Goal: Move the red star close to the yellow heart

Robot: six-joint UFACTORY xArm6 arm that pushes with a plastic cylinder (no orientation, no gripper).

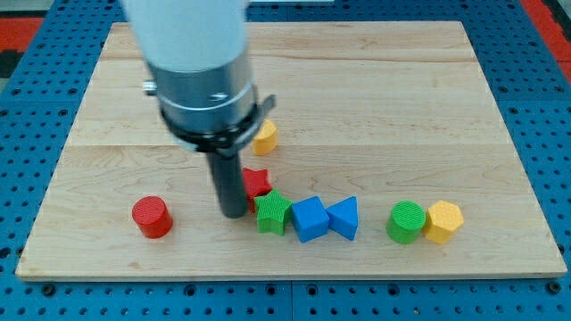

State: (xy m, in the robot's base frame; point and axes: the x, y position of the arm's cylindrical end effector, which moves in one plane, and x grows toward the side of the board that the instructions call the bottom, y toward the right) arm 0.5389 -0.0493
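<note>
The red star (pixel 258 182) lies near the board's middle, partly hidden behind my rod. The yellow heart (pixel 265 136) lies just above it, partly hidden by the arm's body. My tip (pixel 234 212) rests on the board at the red star's lower left, touching or nearly touching it. A green star (pixel 273 212) sits right below the red star, touching it.
A red cylinder (pixel 152 217) stands at the left. A blue cube (pixel 310 218) and a blue triangle (pixel 344 218) follow the green star to the right. A green cylinder (pixel 406 222) and a yellow hexagon (pixel 442 221) sit further right. The wooden board (pixel 401 98) lies on blue pegboard.
</note>
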